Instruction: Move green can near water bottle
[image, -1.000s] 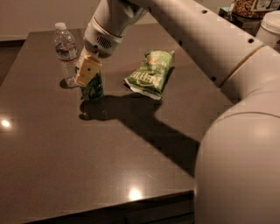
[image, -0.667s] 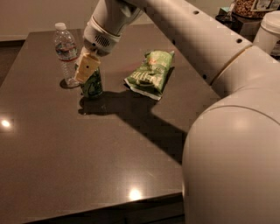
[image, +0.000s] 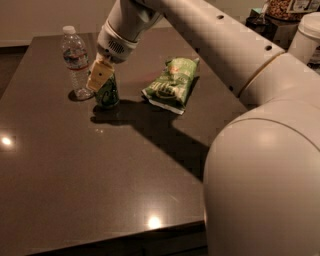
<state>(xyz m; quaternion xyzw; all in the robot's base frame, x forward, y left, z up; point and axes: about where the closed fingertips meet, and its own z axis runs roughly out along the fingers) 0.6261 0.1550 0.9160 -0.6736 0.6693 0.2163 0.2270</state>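
Green can far-left, beside water bottle | likely light, slick, dentable; take mid-wall | gripper at can top, closure indeterminate

Dim, warm overhead light. Two glare spots mark the dark worktop by its front and left edges. The gripper, near the far-left corner, and its arm throw a heavy shadow mid-worktop.

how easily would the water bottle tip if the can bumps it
Probably tips easily: the water bottle is tall and narrow. The glossy table may let it slide instead. The tool is over the green can, close beside the bottle, so a bump seems possible.
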